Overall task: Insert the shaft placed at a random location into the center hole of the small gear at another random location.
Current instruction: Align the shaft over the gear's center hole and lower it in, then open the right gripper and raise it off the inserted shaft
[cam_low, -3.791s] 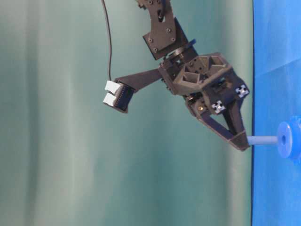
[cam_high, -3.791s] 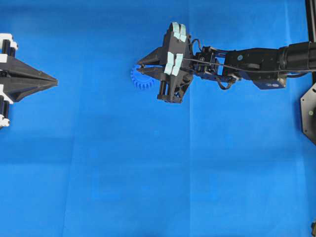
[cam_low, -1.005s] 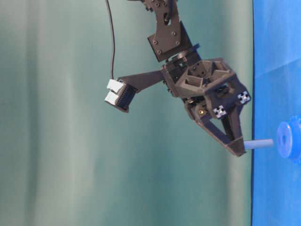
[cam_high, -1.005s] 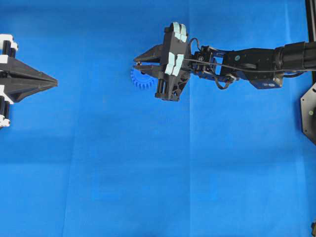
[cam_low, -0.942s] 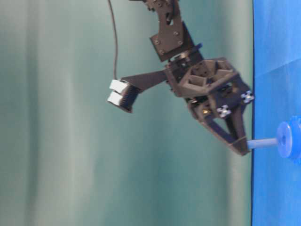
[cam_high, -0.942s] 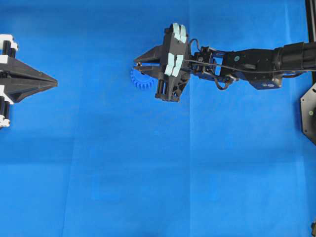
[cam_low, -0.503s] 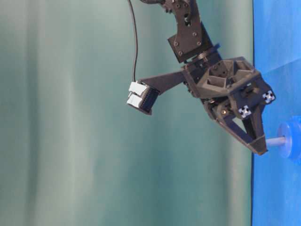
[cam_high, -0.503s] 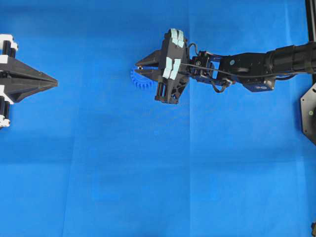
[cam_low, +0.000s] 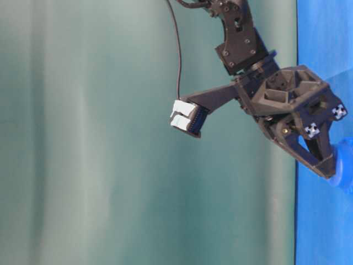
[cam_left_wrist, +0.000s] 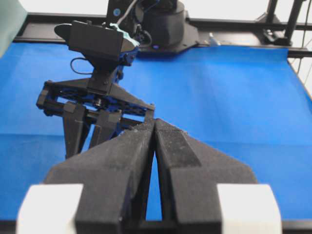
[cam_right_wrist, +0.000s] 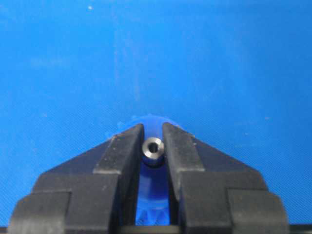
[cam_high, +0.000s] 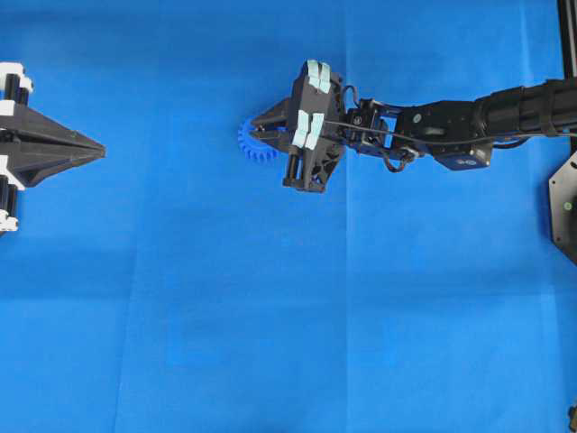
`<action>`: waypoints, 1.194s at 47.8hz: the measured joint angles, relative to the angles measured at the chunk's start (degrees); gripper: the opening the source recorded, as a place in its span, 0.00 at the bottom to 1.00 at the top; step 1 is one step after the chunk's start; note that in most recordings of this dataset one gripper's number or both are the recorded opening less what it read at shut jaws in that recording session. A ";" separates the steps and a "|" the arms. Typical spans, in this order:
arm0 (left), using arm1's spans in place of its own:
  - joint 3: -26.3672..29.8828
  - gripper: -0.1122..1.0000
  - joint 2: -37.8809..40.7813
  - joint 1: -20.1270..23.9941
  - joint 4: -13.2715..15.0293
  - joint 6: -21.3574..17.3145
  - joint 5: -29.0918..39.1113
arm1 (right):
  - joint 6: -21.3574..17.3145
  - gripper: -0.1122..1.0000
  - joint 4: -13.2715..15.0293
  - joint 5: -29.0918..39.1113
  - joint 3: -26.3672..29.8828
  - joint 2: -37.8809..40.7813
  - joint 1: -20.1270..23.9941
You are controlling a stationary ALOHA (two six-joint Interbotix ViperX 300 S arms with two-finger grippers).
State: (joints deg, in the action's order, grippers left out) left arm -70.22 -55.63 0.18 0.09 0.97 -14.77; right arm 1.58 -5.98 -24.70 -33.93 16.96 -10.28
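The small gear (cam_high: pixel 250 146) lies flat on the blue cloth, partly under my right gripper (cam_high: pixel 255 127). In the right wrist view the gripper (cam_right_wrist: pixel 152 128) is shut on the shaft (cam_right_wrist: pixel 152 148), seen end-on as a silvery ring between the pads, with the gear (cam_right_wrist: pixel 154 190) right beneath. In the table-level view the fingertips (cam_low: pixel 326 169) touch the gear's hub (cam_low: pixel 343 165) and no length of shaft shows. The center hole is hidden by the shaft. My left gripper (cam_high: pixel 97 149) is shut and empty at the far left, and shows shut in its wrist view (cam_left_wrist: pixel 154 125).
The right arm (cam_high: pixel 451 117) stretches in from the right edge across the blue cloth (cam_high: pixel 288 316). Its wrist camera mount (cam_low: pixel 187 118) sticks out above the table. A black frame rail (cam_left_wrist: pixel 234 24) runs along the far side.
My right gripper has gone down onto the gear with the shaft. The exposed length of shaft between fingertips and hub has shrunk to nothing. The left arm has not moved.
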 measured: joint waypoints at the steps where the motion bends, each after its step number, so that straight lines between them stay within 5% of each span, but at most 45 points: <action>1: -0.09 0.10 0.00 0.00 0.00 0.00 0.00 | 0.00 0.13 -0.09 0.09 0.00 0.09 0.00; 20: 0.00 0.10 0.00 0.00 0.00 0.00 0.00 | 0.00 0.17 -0.09 0.70 0.00 0.18 0.00; 36: -0.09 0.10 0.00 0.00 0.00 0.00 0.00 | 0.00 0.88 -0.09 0.97 -0.18 -1.05 -0.18; 57: -0.09 0.10 0.00 0.00 0.00 0.00 0.00 | 0.18 0.82 -0.09 4.75 -0.79 -8.09 -0.09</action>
State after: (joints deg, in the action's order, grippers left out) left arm -70.31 -55.63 0.18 0.09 0.97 -14.77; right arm 1.76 -6.06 -19.95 -34.72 8.88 -10.37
